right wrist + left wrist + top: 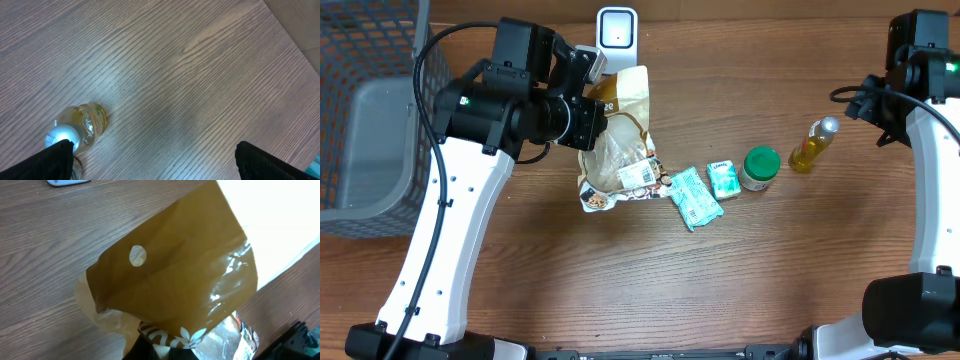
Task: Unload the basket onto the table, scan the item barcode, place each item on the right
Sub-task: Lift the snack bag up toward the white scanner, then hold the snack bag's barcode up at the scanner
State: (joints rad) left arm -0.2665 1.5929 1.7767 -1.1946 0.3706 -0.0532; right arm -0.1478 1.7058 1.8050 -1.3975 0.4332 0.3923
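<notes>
Scanning target, snack bag (620,150): being pinched at its side, below the brown top part, a round punched hole showing near the top edge in the left wrist view; stretching from just below the scanner toward mid-table.
Printed label (638,175): facing up at the bag's lower end.
Left gripper (596,88): pressing together on the snack bag's side.
Scanner (617,28): standing at the table's far edge, just beyond the bag's top.
Teal packet (693,197): lying just beside the bag's lower end.
Small teal pack (723,178): lying between the teal packet and the jar.
Green-lidded jar (760,167): standing to the right of the packs.
Yellow bottle (813,145): sitting further right, silver cap showing.
Right gripper (155,165): hovering above bare wood beside the yellow bottle, fingers spread wide, gripping nothing.
Wire basket (370,60): sitting at the far left.
</notes>
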